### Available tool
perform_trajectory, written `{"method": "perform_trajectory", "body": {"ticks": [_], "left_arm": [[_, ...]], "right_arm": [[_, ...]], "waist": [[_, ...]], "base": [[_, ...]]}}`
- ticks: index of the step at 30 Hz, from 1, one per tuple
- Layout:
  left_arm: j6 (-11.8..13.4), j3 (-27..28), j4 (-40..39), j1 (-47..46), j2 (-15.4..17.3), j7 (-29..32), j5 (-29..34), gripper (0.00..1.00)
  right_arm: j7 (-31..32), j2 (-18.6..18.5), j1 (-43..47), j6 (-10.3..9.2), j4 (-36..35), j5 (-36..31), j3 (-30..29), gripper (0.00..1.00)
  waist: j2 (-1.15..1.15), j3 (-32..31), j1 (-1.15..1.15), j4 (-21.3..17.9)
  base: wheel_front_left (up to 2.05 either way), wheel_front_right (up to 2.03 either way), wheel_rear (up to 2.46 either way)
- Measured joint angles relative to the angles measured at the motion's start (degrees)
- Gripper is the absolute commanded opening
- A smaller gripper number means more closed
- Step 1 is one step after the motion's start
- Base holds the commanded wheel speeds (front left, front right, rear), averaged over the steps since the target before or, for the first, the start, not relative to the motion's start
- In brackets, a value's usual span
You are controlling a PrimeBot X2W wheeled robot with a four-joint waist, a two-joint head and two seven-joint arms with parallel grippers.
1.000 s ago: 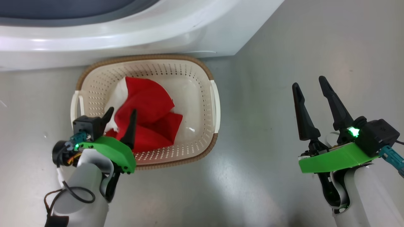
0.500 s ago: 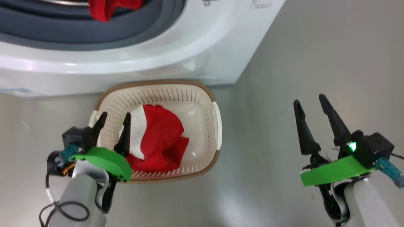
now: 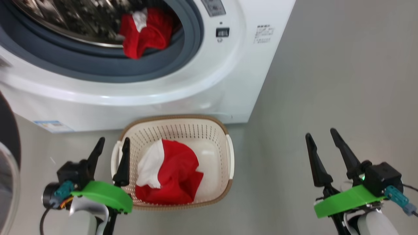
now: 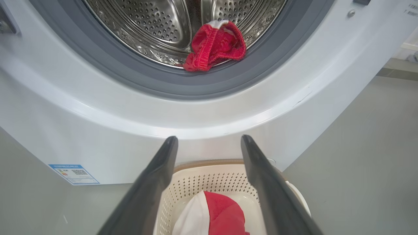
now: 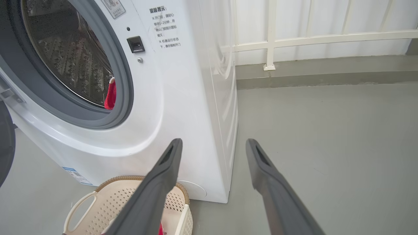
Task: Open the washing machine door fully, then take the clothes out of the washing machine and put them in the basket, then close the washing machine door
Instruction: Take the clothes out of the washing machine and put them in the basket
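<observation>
- Clothes, split between two places. One red garment (image 3: 145, 32) lies at the lower lip of the drum (image 3: 65, 19), its edge drooping onto the grey gasket (image 3: 183, 65). It sits near the mouth, so a shallow reach should do.
- Second garment (image 3: 169, 173), red with a white patch, lies crumpled on the bottom of the basket (image 3: 178, 118), below the rim.
- The basket stands on the floor (image 3: 310, 81) close against the front of the washing machine (image 3: 209, 88), just under the opening. That likely keeps the carry from drum to basket short, almost a straight drop.
- Washing machine door (image 3: 7, 137) is swung out to the left, its dark rim at the edge of the head view. It is clear of the path between drum and basket.
- Left gripper (image 3: 112, 141): fingers apart, holding nothing. It hovers by the basket's left handle and points at the machine. The left wrist view looks between the fingers straight at the garment in the drum, so this arm seems lined up for the next reach.
- Right gripper (image 3: 320, 133): fingers apart, empty, over bare floor well to the right of the basket. It seems parked out of the way.
- Judgement: unloading is partway done. One visible garment remains to fetch, and the door is not yet closed.
</observation>
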Motion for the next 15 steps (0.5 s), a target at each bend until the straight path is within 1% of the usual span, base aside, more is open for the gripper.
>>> {"method": "perform_trajectory", "body": {"ticks": [15], "left_arm": [[0.0,3.2,-12.3,13.4,-0.3,0.0,1.4,1.00]], "right_arm": [[0.0,0.2,7.7,0.00,-0.2,0.0,-1.9,1.00]], "waist": [[0.00,-10.0,0.00,0.3]], "base": [[0.00,0.00,0.00]]}}
